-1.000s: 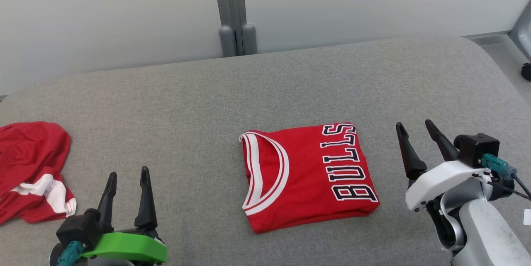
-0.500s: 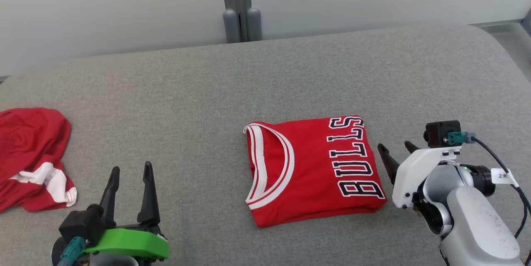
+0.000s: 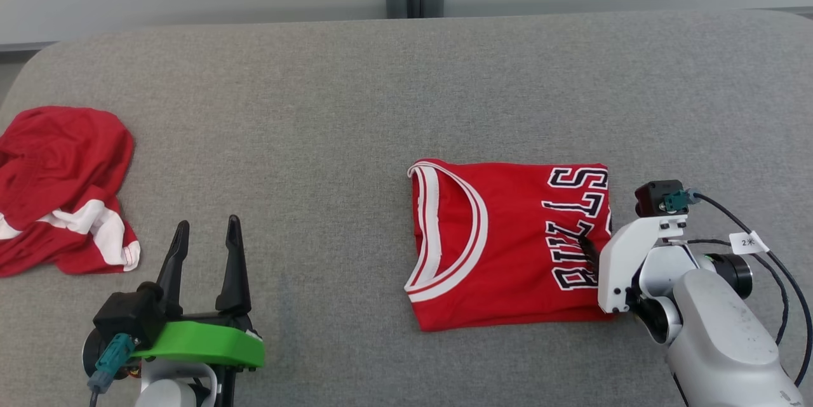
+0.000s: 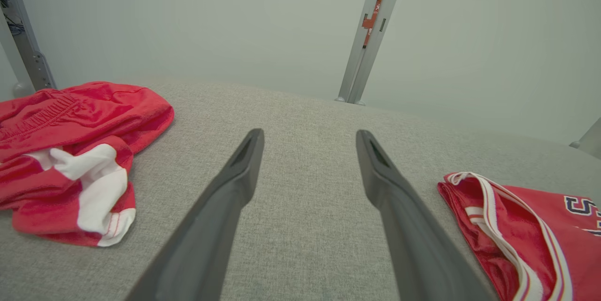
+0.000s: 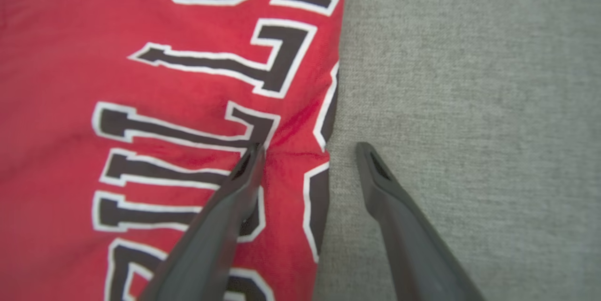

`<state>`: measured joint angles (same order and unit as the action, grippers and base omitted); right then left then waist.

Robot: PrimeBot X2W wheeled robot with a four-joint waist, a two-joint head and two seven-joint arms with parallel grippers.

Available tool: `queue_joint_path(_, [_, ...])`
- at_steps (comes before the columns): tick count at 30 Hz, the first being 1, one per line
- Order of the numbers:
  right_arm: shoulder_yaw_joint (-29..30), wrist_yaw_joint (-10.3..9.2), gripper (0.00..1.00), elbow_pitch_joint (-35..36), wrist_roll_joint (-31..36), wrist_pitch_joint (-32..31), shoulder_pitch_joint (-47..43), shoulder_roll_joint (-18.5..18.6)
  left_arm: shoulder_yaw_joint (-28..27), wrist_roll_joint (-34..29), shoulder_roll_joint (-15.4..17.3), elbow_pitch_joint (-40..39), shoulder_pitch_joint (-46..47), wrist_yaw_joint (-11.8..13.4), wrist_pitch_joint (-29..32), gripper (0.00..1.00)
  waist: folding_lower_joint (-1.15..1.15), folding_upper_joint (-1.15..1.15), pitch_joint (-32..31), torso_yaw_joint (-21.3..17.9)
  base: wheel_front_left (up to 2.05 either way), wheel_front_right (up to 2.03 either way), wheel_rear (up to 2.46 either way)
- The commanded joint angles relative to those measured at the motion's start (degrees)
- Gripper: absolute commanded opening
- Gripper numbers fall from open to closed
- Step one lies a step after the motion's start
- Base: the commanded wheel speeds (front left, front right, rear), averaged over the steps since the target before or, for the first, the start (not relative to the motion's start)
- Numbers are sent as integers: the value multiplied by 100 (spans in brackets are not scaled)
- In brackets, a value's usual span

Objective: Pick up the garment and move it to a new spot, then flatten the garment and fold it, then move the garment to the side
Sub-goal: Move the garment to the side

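In the head view, a folded red jersey [image 3: 502, 242] lies flat on the grey counter [image 3: 356, 108]. It is right of the middle and closer to the near edge. The right end effector [image 3: 591, 254] is at the jersey's right edge, with one dark finger showing over the letters. The left end effector [image 3: 206, 248] is by the near edge on the left side. A bunched-up red and white cloth [image 3: 60, 191] lies at the left edge.

In the left wrist view, the left end effector's two fingers are wide apart. There is nothing between them but bare counter.

In the right wrist view, the right end effector is wide open too and has hold of nothing. One fingertip [image 5: 253, 153] is on the jersey's letters and the other is over bare counter, with the jersey's edge between them. The cloth puckers a little at that tip, so it may be pressing down, but it is hard to tell.
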<state>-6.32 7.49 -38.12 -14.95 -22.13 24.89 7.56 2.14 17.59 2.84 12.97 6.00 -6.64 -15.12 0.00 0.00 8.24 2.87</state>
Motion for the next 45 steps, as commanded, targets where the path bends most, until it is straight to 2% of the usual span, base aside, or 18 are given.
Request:
queue_joint_path(1, [-114,-1,100,-184,-10,-97,-14,-39,-1,7,12,3,85,-32,-1,100,0,0,131,129,0,0,0])
queue_joint_path(2, [-186,0,100,-302,-33,-194,-31,-62,-2,13,12,2,96,-28,-1,100,0,0,143,136,0,0,0])
queue_joint_path(3, [-266,3,61,-366,-48,-249,-37,-73,-8,16,12,0,104,-31,-1,100,0,0,152,137,0,0,0])
queue_joint_path(4, [-375,9,12,-404,-44,-268,-22,-68,-17,20,12,-2,112,-32,-1,100,0,0,162,130,0,0,0])
queue_joint_path(5, [-479,10,0,-412,-20,-273,-7,-42,-25,25,12,-2,117,-33,-1,100,0,0,170,121,0,0,0])
queue_joint_path(9, [-1032,-1,0,-335,15,-363,30,232,-50,55,12,-42,137,-40,-1,100,0,0,215,4,0,0,0])
queue_joint_path(13, [-1702,-1,0,-58,-83,-439,270,601,-76,-52,12,-96,142,-42,-1,100,0,0,333,-282,0,0,0])
queue_joint_path(18, [-2465,-11,0,422,-188,-536,887,1358,-97,-97,12,-257,249,-56,-1,100,0,0,555,-795,0,0,0])
queue_joint_path(23, [-2778,-5,0,948,-287,-557,1619,1971,-119,-228,15,-390,426,-72,-1,100,0,0,825,-1351,0,0,0])
queue_joint_path(29, [-2849,-6,0,1438,-350,-642,2315,2797,-45,-352,27,-546,703,-84,-1,100,0,0,1215,-1837,0,0,0])
queue_joint_path(33, [-2653,-6,0,1471,-381,-629,2523,3250,-23,-395,61,-724,853,-89,-1,100,0,0,1469,-1934,0,0,0])
queue_joint_path(39, [-2131,-6,0,1285,-290,-423,2522,3645,108,-405,252,-977,1005,-91,-1,100,0,0,1869,-1916,0,0,0])
queue_joint_path(45, [-1572,-6,0,944,32,-104,2394,3861,143,-400,370,-1147,1162,-91,-1,100,0,0,2209,-1720,0,0,0])
